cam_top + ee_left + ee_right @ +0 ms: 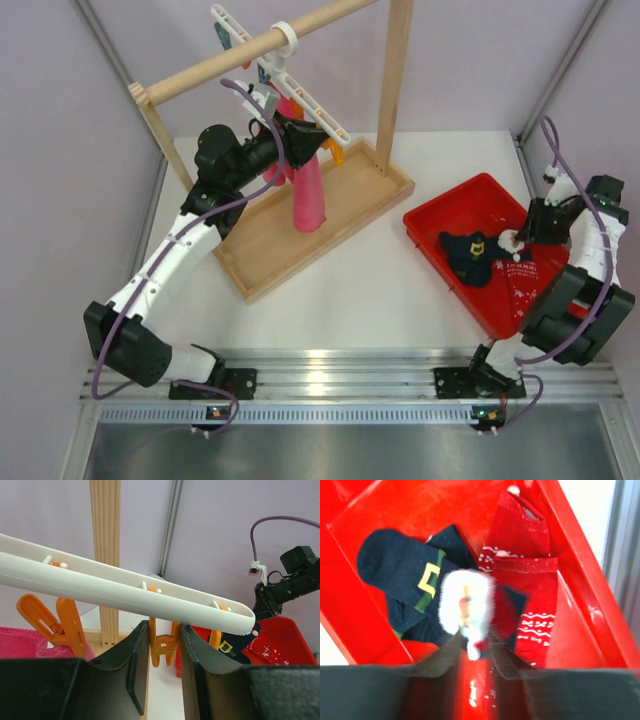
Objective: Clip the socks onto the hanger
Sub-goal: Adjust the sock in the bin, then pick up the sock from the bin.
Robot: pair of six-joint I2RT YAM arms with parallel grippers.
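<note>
Left gripper: clamped on an orange clip beneath the hanger; arm raised beside the wooden rail.
Right gripper: low inside red tray, walls near; blurred, jaws slightly open.
Socks: navy and red, lying in tray.
Surface: white table, open between tray and rail.

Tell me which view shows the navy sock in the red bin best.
Right wrist: the navy sock sits large in the red bin, yellow buckle mark clear. Top external shows it small and dark; left wrist catches only a sliver below the hanger end.
</note>
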